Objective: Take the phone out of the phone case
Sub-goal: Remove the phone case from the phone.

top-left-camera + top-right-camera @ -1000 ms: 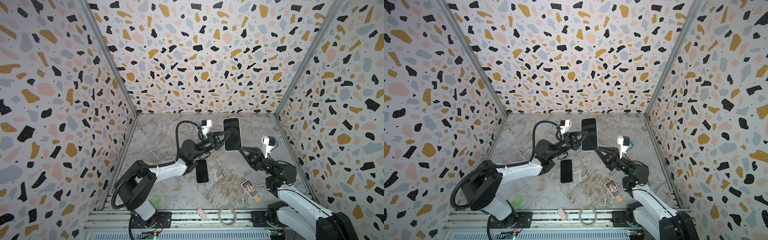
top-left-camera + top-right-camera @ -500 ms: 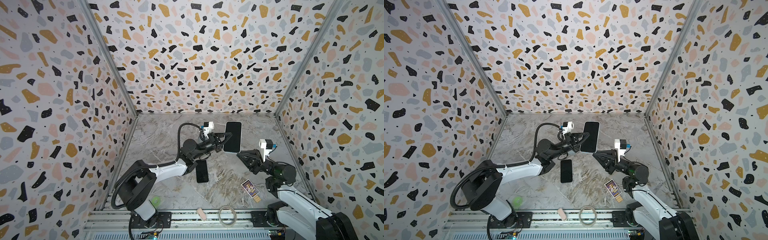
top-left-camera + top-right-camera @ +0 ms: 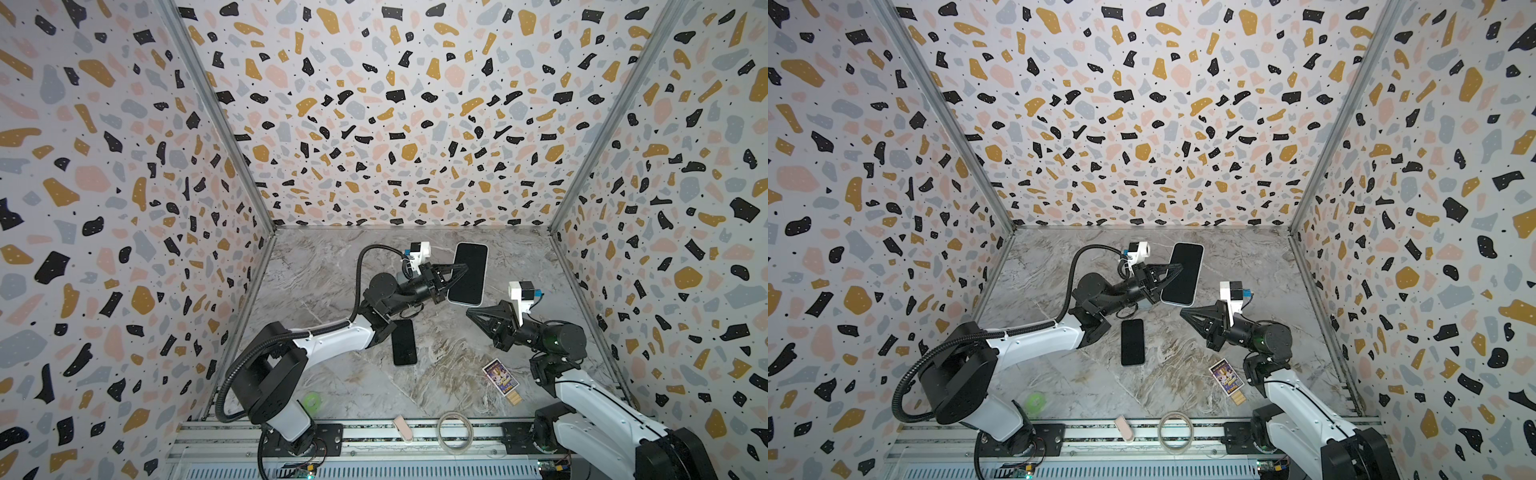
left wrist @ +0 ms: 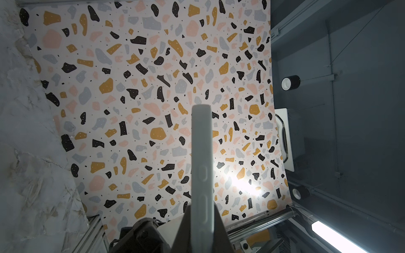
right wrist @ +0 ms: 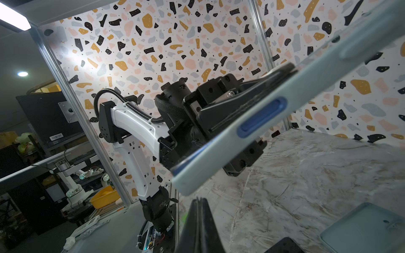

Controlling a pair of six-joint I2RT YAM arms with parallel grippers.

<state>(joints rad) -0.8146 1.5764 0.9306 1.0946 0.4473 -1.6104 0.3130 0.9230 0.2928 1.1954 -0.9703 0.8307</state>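
Pale blue-grey cased phone (image 3: 468, 270) with black screen: hangs aloft over grey marble tabletop (image 3: 316, 266), clamped along one long edge in left gripper (image 3: 452, 277). Other edges free, open air around. Just off its lower corner, right gripper (image 3: 471, 311) pinched closed, empty. Below, slim black phone (image 3: 404, 343) lying flat.

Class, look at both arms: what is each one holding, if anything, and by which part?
The left gripper holds the cased phone, fingers clamped over one long edge, near mid-length. The right gripper is shut, holding nothing.
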